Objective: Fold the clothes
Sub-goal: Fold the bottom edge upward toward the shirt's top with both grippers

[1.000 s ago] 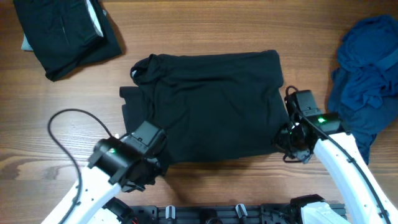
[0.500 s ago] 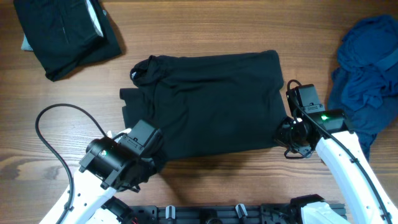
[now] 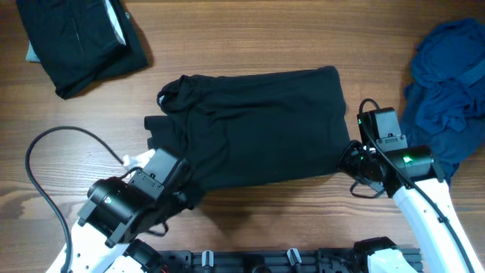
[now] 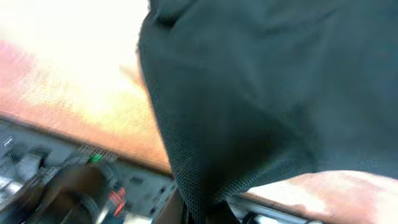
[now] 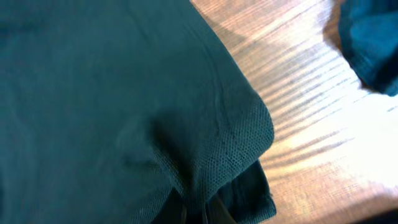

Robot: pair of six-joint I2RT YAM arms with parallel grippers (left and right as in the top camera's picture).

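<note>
Table (image 3: 250, 38): bears every item.
Shirt (image 3: 258, 129): spread at centre.
Folded garment (image 3: 79, 42): far-left corner, well apart from shirt.
Heaped garment (image 3: 447, 98): right edge, apart from shirt.
Left gripper (image 3: 187, 199): at shirt's near-left corner.
Right gripper (image 3: 346, 163): at shirt's near-right corner, between shirt and heaped garment.

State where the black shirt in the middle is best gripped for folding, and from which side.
Its two near corners, from the robot's side: the black shirt lies spread, near edge facing the arms. The left gripper and right gripper pinch those corners.
</note>
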